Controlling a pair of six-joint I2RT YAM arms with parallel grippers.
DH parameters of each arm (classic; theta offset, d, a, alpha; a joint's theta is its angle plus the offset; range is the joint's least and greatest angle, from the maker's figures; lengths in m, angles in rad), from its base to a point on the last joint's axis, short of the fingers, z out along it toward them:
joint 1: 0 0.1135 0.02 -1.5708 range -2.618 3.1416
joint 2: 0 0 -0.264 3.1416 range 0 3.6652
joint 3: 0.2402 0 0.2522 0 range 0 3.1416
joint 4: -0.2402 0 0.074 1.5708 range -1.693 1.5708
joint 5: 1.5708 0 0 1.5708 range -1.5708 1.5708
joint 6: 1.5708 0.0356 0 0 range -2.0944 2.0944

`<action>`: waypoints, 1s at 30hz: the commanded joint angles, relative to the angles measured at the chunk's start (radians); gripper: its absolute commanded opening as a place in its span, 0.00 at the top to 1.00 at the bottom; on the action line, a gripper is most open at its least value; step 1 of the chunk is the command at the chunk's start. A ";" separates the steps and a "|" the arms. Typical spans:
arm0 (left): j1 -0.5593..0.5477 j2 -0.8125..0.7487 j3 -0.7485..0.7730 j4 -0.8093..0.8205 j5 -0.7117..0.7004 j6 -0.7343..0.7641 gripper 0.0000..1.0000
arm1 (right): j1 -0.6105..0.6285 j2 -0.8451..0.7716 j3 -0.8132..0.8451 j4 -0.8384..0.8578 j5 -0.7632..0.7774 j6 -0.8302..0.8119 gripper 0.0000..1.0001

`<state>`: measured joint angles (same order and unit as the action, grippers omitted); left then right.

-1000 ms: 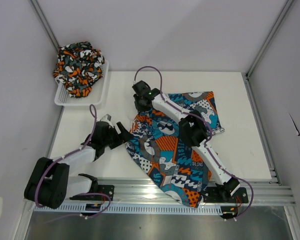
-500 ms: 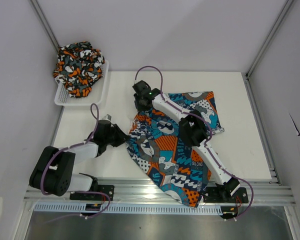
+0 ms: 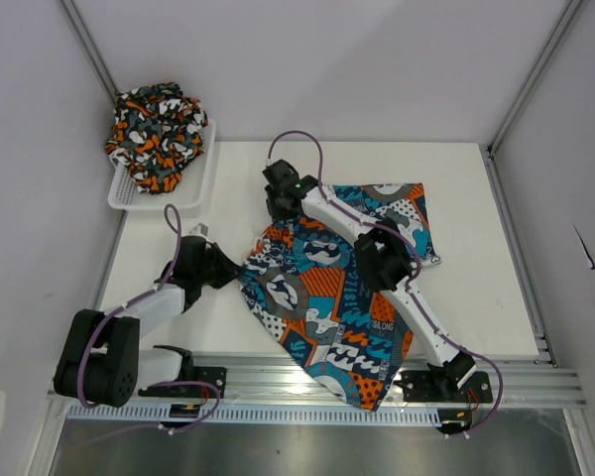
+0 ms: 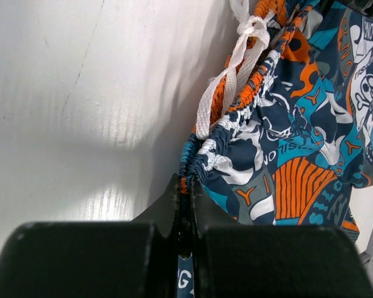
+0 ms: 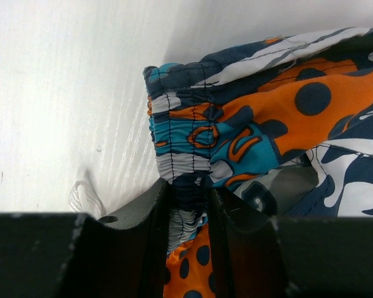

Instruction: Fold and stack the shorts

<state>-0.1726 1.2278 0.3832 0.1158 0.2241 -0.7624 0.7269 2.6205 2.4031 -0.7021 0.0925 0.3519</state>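
1. the bench (image 3: 476,198) carries the patchwork shorts (image 3: 327,297), spread out, one leg over the near edge.
2. the camouflage shorts (image 3: 157,134) sit bunched in the basket (image 3: 203,180), far left.
3. the left hand (image 4: 185,186) clamps the elastic waistband (image 4: 236,112); the right hand (image 5: 188,186) pinches its other end.

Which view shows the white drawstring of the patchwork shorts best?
Left wrist: the drawstring lies knotted along the gathered waistband, large and sharp. Right wrist catches only a small white loop; top external is too coarse to show it.
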 commanded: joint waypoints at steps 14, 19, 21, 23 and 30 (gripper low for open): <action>0.016 0.055 -0.067 0.013 0.089 0.041 0.92 | -0.023 -0.019 -0.053 0.188 -0.044 0.180 0.45; 0.015 0.117 -0.060 0.050 0.116 0.038 0.84 | -0.017 -0.031 -0.032 0.199 -0.011 0.179 0.28; 0.015 0.127 -0.061 0.059 0.118 0.038 0.83 | -0.017 -0.046 -0.036 0.211 -0.008 0.168 0.31; 0.015 0.131 -0.060 0.062 0.121 0.038 0.83 | -0.018 -0.077 -0.038 0.234 -0.013 0.157 0.33; 0.015 0.128 -0.064 0.065 0.118 0.038 0.83 | -0.046 -0.183 -0.088 0.300 -0.060 0.157 0.37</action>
<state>-0.1612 1.3361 0.3347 0.2314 0.3481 -0.7509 0.7055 2.5690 2.3253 -0.4881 0.0425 0.5194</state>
